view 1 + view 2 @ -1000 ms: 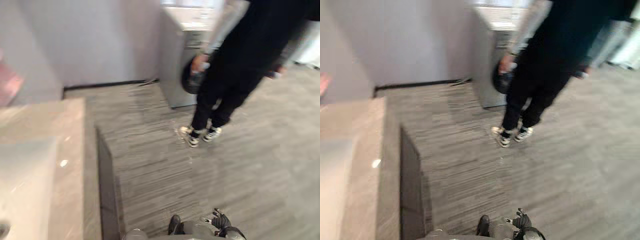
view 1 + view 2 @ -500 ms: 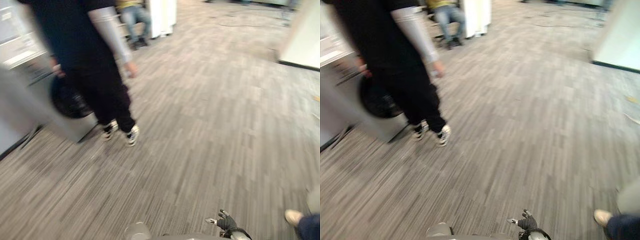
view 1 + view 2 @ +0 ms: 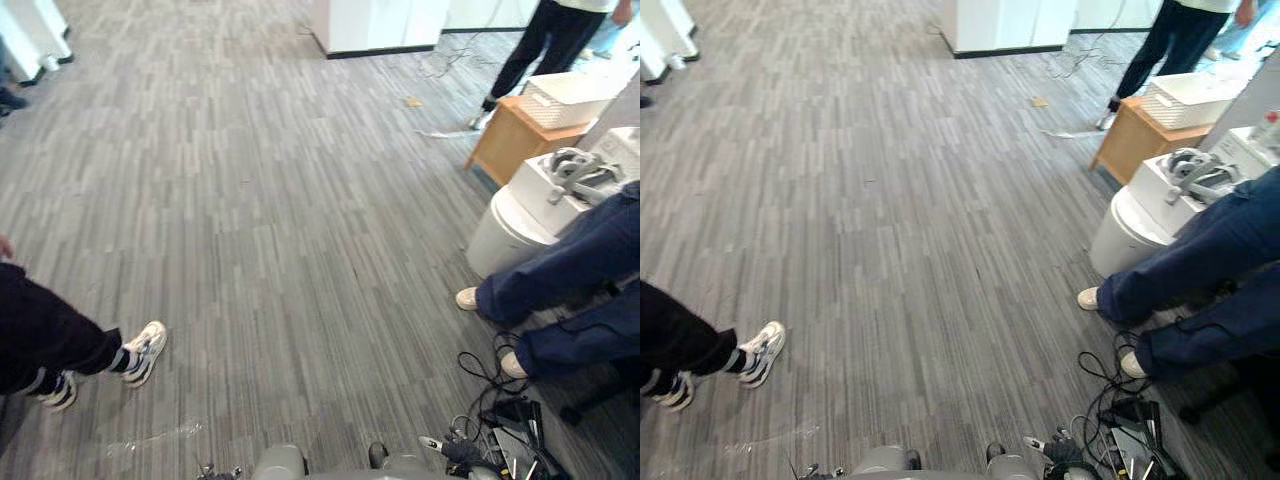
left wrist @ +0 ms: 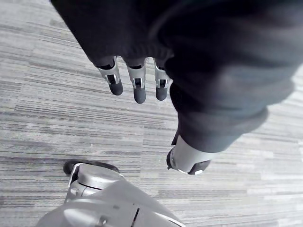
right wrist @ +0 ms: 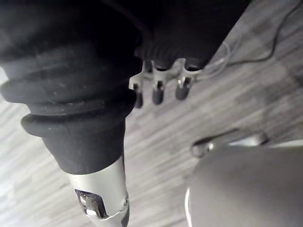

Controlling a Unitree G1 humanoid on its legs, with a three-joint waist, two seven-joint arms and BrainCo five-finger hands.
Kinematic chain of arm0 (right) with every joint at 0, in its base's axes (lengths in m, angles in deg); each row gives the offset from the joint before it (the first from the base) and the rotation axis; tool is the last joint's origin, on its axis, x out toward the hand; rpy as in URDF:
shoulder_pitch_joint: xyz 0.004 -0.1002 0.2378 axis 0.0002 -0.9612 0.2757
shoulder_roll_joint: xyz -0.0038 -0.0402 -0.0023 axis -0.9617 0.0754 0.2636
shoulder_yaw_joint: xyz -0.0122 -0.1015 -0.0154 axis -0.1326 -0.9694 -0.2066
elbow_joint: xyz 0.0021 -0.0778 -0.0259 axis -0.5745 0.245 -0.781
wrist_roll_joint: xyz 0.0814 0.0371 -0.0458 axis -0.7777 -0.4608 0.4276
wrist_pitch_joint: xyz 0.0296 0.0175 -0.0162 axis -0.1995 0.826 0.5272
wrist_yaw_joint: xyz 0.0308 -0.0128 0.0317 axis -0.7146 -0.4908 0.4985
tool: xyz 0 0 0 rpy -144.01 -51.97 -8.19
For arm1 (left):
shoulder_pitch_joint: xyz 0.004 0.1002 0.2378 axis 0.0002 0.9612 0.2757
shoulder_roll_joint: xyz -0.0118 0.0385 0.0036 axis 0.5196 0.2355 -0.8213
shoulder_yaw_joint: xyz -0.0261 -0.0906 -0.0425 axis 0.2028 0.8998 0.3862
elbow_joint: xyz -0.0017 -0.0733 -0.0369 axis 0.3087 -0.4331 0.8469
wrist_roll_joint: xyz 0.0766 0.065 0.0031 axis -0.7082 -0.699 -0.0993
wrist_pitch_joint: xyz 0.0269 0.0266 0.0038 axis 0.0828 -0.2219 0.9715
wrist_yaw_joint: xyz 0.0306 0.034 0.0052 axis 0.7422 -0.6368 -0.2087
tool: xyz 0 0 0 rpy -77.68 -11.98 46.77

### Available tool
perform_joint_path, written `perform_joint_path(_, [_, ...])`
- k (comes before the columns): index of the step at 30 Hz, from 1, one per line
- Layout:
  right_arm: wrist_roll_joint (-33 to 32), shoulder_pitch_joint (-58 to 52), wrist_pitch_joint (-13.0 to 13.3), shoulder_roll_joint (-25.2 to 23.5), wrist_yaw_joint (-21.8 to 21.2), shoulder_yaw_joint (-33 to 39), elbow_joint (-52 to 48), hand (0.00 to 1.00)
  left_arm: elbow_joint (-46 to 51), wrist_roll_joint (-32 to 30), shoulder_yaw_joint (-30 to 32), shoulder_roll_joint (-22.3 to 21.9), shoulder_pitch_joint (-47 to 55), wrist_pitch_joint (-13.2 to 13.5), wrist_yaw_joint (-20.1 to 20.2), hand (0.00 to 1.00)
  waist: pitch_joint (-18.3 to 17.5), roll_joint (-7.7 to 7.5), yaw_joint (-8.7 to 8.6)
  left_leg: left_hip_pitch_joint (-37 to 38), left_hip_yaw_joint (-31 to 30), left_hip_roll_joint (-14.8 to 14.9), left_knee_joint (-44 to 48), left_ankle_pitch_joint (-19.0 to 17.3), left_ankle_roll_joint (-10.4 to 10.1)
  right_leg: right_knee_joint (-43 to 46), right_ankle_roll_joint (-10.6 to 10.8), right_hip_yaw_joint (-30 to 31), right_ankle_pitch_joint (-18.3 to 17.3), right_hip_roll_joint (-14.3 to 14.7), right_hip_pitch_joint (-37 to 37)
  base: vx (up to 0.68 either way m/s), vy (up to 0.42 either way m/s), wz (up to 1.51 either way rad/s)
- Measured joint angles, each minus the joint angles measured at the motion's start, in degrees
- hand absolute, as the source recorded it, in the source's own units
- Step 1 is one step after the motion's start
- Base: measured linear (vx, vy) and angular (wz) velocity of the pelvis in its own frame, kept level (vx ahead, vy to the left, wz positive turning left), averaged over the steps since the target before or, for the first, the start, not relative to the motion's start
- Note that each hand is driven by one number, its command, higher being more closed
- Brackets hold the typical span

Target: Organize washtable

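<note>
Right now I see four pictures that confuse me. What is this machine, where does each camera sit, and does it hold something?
This is a two-legged humanoid robot. Two pictures come from cameras in its head, looking down at a grey floor. Around it are a person in dark trousers, a person in blue trousers, and a wooden table bearing a white basket. The other two come from wrist cameras: the left hand and the right hand hang open over the floor, holding nothing.

Open floor ahead, hemmed by a person's shoes left and blue-trousered legs right
</note>
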Motion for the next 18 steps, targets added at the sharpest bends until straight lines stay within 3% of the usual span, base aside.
perform_joint_path(3, [1.0, -0.4, -0.1, -0.1, -0.6, -0.1, 0.2, 0.00, -1.0, 0.0, -1.6, 0.5, -0.2, 0.0, 0.0, 0.00, -2.2, -0.25, -0.22, 2.5, 0.5, -1.4, -3.8, 0.7, 1.1, -2.6, 0.2, 0.5, 0.5, -0.9, 1.5, 0.07, 0.045, -0.14])
perform_joint_path(4, [1.3, -0.8, -0.1, 0.1, -1.2, -0.1, 0.2, 0.00, -1.3, 0.0, -1.6, 0.2, -0.2, 0.0, 0.1, 0.00, -3.2, 0.40, -0.20, 2.6, 0.6, -1.5, -5.2, 0.9, 1.4, -3.9, 0.4, 0.4, 1.3, -0.9, 1.5, 0.06, 0.054, -0.06])
perform_joint_path(8, [1.3, -0.9, -0.1, 0.2, -1.1, -0.2, 0.4, 0.00, -2.7, 0.0, -1.5, 0.0, -0.3, -0.1, 0.1, 0.00, -3.0, 0.79, -0.19, 6.7, 0.4, -1.8, -8.2, 1.8, 1.5, -6.6, 0.1, -1.1, 2.4, -1.7, 5.5, 0.04, 0.038, 0.06])
perform_joint_path(18, [1.2, -0.9, 0.0, 0.0, -1.1, -3.3, 0.5, 0.00, -2.7, 0.0, -1.8, 1.0, 0.0, 0.0, 0.3, 0.00, -2.8, -1.56, -0.16, 8.5, -1.1, -4.1, -14.3, 6.6, 2.0, -9.7, 0.3, -4.2, 4.6, -3.5, 6.5, -0.07, -0.001, 0.10])
